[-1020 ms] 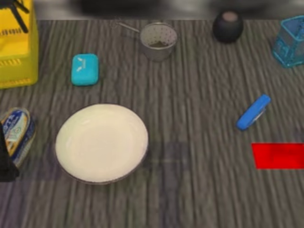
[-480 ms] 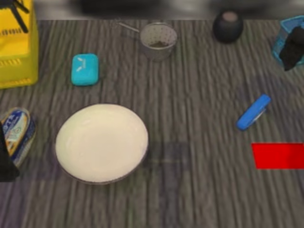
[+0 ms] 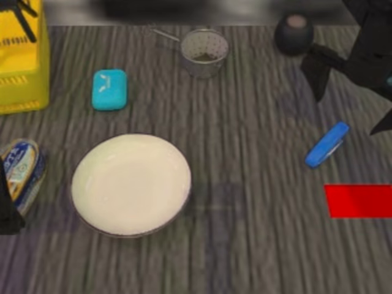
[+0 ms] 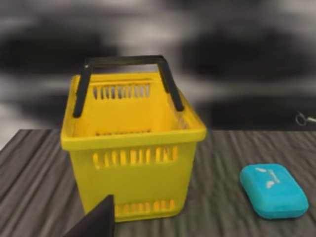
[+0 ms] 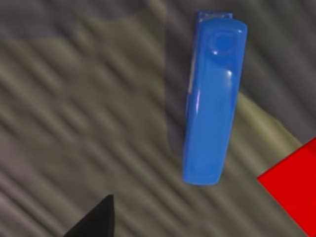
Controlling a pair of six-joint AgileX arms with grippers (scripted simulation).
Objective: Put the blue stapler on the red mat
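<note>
I am looking down at a table (image 3: 257, 245) with a gray, streaky wood grain. The blue stapler (image 3: 327, 144) is a smooth, shiny bar with round ends and a pale strip along one side, and it lies slanted on the right part of the table. The red mat (image 3: 358, 201) is a flat, plain red rectangle at the right edge, nearer to me than the stapler; the two are close but not touching. My right gripper (image 3: 352, 92) hangs in the air at the far right, just past the stapler, with its two dark fingers spread wide and nothing between them. In the right wrist view the stapler (image 5: 213, 101) fills the middle, and a red corner of the mat (image 5: 296, 192) shows beside it. My left arm (image 3: 7, 208) sits parked at the left edge, and I cannot tell if its jaws are open or closed. Also on the table are a round cream plate (image 3: 131, 184), a rounded cyan block (image 3: 109, 89), a yellow plastic basket (image 3: 23, 61) with slots and a black handle, a metal strainer (image 3: 204, 52) full of little holes, a dark round pot (image 3: 293, 34) and a printed tin (image 3: 23, 173).
</note>
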